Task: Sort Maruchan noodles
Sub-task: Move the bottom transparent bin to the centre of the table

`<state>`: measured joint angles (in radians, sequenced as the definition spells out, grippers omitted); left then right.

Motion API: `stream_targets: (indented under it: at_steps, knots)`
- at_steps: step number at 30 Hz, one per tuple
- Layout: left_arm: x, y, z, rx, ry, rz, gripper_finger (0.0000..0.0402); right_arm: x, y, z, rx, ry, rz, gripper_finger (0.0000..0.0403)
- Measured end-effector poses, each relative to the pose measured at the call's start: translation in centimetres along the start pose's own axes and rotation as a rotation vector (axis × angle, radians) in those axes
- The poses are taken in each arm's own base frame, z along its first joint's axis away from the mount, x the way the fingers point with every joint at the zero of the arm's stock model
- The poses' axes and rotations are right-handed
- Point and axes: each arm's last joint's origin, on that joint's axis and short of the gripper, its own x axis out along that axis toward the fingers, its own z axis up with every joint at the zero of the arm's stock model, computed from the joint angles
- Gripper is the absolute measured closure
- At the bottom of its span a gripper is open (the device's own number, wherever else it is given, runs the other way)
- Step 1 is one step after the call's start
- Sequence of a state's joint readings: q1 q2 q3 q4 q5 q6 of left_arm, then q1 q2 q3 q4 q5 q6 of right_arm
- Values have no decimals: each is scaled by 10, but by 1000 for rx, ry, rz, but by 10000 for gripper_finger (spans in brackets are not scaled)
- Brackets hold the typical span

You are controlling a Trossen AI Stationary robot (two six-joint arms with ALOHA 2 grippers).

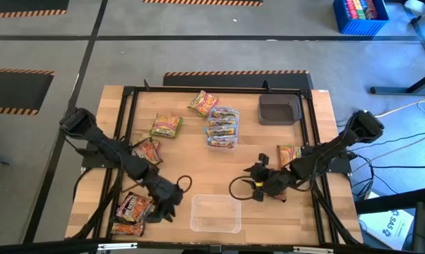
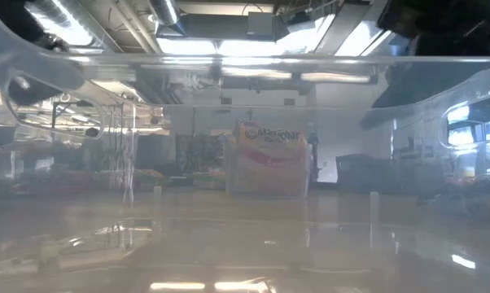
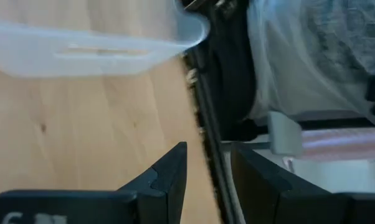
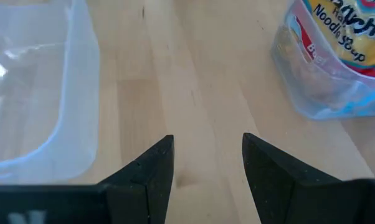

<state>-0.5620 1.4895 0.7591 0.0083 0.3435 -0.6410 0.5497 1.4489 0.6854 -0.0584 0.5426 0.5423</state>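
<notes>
Some noodle packets lie flat on the wooden table. Two yellow-green ones (image 1: 165, 125) (image 1: 202, 103) are at the far middle. A pale blue stack (image 1: 222, 127) is beside them and also shows in the right wrist view (image 4: 337, 56). Maroon ones (image 1: 147, 150) (image 1: 133, 209) lie at the left, and another packet (image 1: 290, 154) lies under my right arm. My left gripper (image 1: 170, 204) (image 3: 209, 177) is open and empty, low by the near-left maroon packets. My right gripper (image 1: 250, 175) (image 4: 207, 162) is open and empty, low over bare wood.
A clear plastic tub (image 1: 216, 213) stands at the near middle between the two grippers; the low view looks through it. A dark grey square tray (image 1: 279, 109) stands at the far right. A black frame (image 1: 128, 106) runs around the table top.
</notes>
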Motion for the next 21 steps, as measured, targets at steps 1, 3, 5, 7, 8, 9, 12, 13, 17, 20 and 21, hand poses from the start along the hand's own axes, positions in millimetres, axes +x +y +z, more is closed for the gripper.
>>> stream_targets:
  at_steps: [1, 3, 5, 7, 8, 9, 12, 13, 17, 20, 21]
  knots:
    - [4, 1, -2, -2, 1, 23, 285, 5, 0, 0, 9, 1, 4, 233]
    - [13, 4, 0, 6, -37, 45, 285, 11, 0, -4, 9, 19, -10, 233]
    - [20, 9, 0, 51, -60, 74, 285, 19, 3, -7, 19, 14, -12, 233]
    - [30, 11, 5, 109, -128, 71, 285, 23, 5, -9, 24, 7, -12, 233]
    - [33, 13, 6, 132, -149, 77, 285, 26, 7, -9, 32, 1, 0, 233]
    - [36, 14, 8, 150, -169, 80, 285, 28, 8, -10, 31, 1, 2, 233]
    - [40, 23, 10, 161, -203, 134, 285, 32, 11, -11, 43, -8, 31, 233]
    - [40, 25, 11, 157, -208, 152, 285, 33, 12, -12, 42, -4, 37, 233]
    - [37, 36, 15, 154, -256, 282, 285, 32, 13, -12, 60, 4, 59, 233]
    - [33, 44, 20, 152, -309, 373, 285, 32, 13, -12, 60, 27, 91, 233]
    - [31, 47, 22, 153, -324, 404, 285, 32, 13, -13, 56, 43, 102, 233]
